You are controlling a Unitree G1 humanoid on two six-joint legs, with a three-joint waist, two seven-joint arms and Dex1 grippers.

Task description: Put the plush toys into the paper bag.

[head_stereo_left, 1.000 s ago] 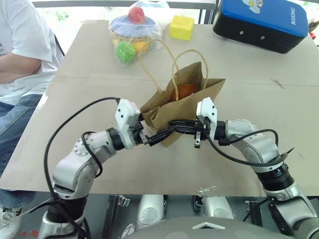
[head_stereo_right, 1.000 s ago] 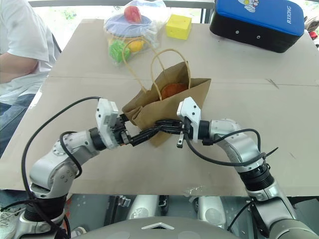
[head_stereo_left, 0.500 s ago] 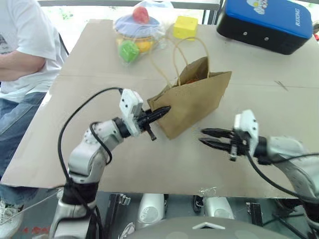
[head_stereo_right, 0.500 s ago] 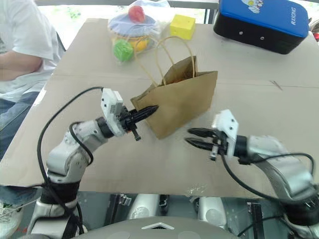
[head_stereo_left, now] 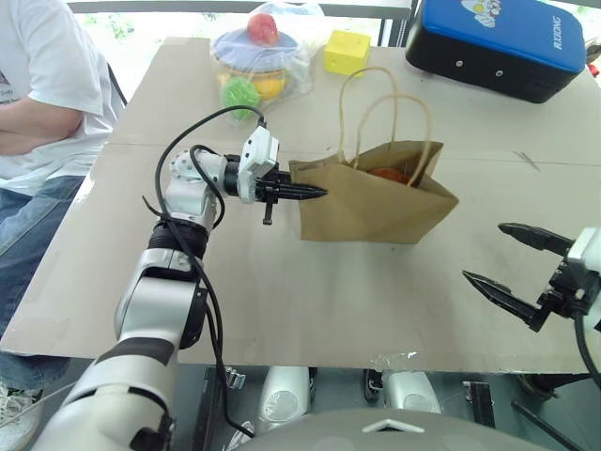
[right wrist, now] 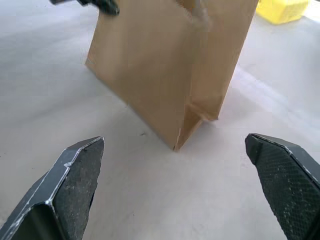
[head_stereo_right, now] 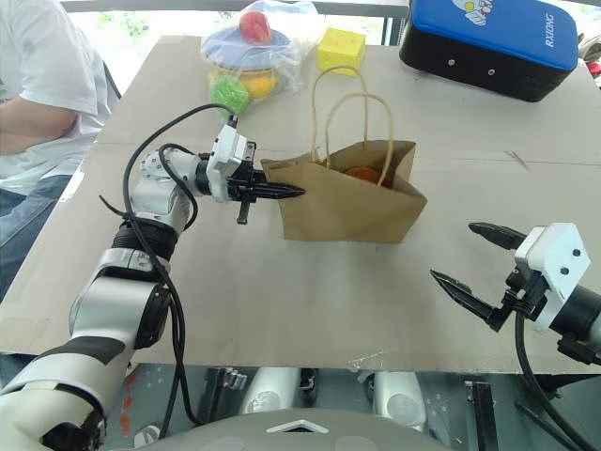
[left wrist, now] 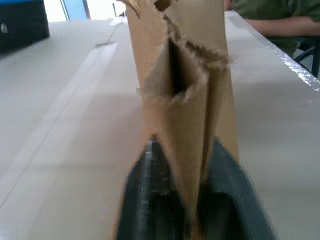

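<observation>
Bag (head_stereo_left: 376, 202) standing mid-table, well nearer than yellow cube (head_stereo_left: 346, 52), mouth and handles pointing up, long axis running across table. Thin kraft paper: probably light, creasing and tearing easily, so side fold or handles looking like safest hold. Left gripper (head_stereo_left: 315, 193) pinching bag's side fold. Orange plush (head_stereo_left: 387, 175) sitting inside. Right gripper (head_stereo_left: 515, 266) hanging spread wide, well apart from bag, gripping nothing.

This looks like a robot test room or lab, set by bright windows. A bench (head_stereo_left: 282, 310) covered with plain cardboard sheets carries staged props: a clear plastic bag of toys (head_stereo_left: 255, 56), a yellow cube (head_stereo_left: 346, 52) and a blue-and-black case (head_stereo_left: 498, 42). A person in a white shirt (head_stereo_left: 47, 94) sits alongside, watching.
</observation>
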